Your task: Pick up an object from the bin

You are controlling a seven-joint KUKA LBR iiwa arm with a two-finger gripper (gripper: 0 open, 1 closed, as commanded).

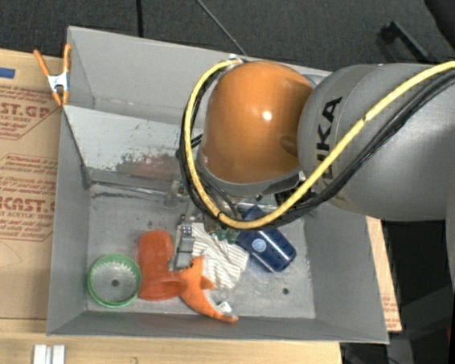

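My gripper [181, 255] reaches down from under the arm's wrist to the front middle of the bin floor. Its visible tip touches or hangs just over an orange floppy rubber thing [156, 271], at the edge where that thing meets a white patterned cloth [224, 263]. A curved orange piece with a pale tip [208, 304] lies just in front of the cloth. A dark blue bottle-like thing [270, 249] lies to the right of the cloth, partly under the arm.
A green round ribbed lid or cup [114, 280] lies at the bin's front left corner, a little left of the orange thing. The arm and its orange cover hide the bin's middle and right. The bin's back wall slopes down towards the floor.
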